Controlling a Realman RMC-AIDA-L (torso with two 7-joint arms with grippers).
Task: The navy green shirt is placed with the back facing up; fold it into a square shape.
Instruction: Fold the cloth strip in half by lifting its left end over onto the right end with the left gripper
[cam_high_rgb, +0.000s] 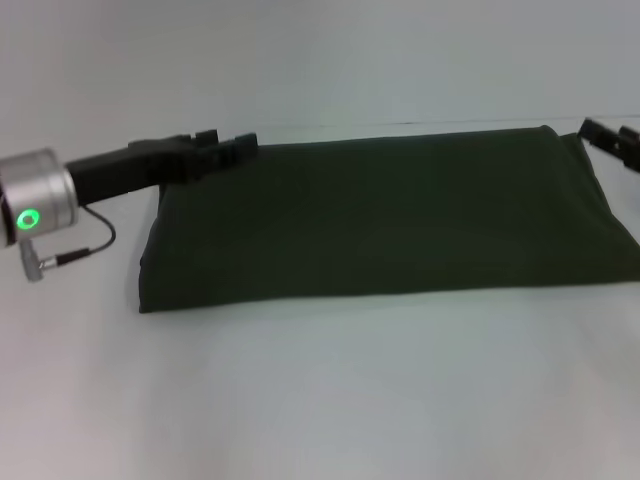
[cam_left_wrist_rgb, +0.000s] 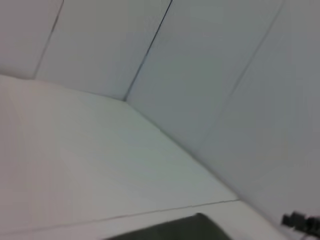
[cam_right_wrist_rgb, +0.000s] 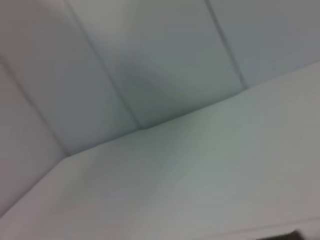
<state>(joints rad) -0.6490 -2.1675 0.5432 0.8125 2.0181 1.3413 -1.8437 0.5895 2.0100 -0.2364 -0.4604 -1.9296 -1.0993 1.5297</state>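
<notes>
Shirt (cam_high_rgb: 390, 215) lies as wide folded band on table (cam_high_rgb: 320, 400), not yet square; crosswise fold left. My left gripper (cam_high_rgb: 235, 147) at far-left corner, right gripper (cam_high_rgb: 605, 135) at far-right corner; finger state of both: cannot tell.

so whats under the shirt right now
The shirt lies folded into a wide band on the white table, which shows all round it. What lies directly beneath is covered. The left end effector and right end effector sit at its far corners.
</notes>
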